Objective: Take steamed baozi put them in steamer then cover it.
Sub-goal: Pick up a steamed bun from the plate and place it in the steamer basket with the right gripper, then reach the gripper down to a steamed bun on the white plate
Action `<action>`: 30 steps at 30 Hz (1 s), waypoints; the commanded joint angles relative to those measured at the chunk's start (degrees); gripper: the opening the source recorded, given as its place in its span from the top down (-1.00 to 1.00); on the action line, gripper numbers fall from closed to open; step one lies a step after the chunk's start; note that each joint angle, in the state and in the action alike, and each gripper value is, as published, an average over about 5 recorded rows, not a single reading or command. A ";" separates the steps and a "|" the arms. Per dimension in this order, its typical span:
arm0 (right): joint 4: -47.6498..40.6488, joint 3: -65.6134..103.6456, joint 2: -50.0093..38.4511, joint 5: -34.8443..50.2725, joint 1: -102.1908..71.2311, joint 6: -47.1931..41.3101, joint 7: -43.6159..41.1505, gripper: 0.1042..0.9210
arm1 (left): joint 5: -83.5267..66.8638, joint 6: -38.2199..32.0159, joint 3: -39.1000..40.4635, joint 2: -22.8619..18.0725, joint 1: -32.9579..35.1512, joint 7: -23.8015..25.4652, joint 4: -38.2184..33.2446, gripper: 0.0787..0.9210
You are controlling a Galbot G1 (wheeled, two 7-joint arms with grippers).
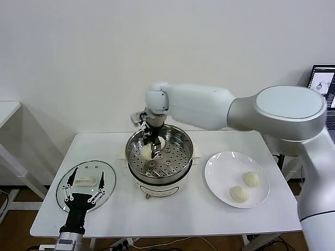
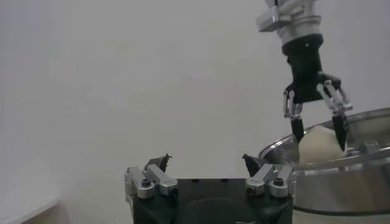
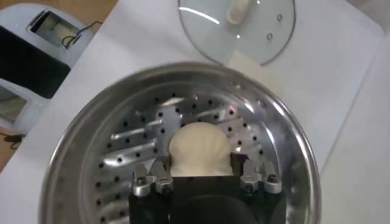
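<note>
- A plain white wall (image 1: 104,57) fills the back of the room, evenly lit, with soft shadows falling low on it behind the furniture.
- A white rectangular table (image 1: 172,214) stands in front of the wall.
- The corner of a second white table (image 1: 8,110) shows at the far left, apart from the first.
- A brownish floor (image 1: 13,219) shows below at the left, with cables lying under the table's front edge.
- A laptop screen (image 1: 322,78) glows at the far right edge.

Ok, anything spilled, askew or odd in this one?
Nothing stands out. The right tool holds a baozi inside the steamer, two buns sit on the plate, and the cover lies flat under the open left tool.
</note>
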 commanded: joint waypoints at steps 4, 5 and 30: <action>-2.75 -0.27 2.95 -1.37 -3.69 -0.41 2.59 -0.38 | 0.00 -0.21 -0.25 -0.05 0.23 -0.10 -0.14 -0.77; -2.79 -0.24 2.91 -1.49 -3.79 -0.40 2.67 -0.40 | 0.00 -0.24 -0.28 -0.04 0.24 -0.11 -0.14 -0.77; 21.22 3.75 -40.29 -7.47 11.67 4.58 -10.76 -0.76 | -0.02 -0.02 0.60 0.89 -0.69 -0.10 0.07 -0.77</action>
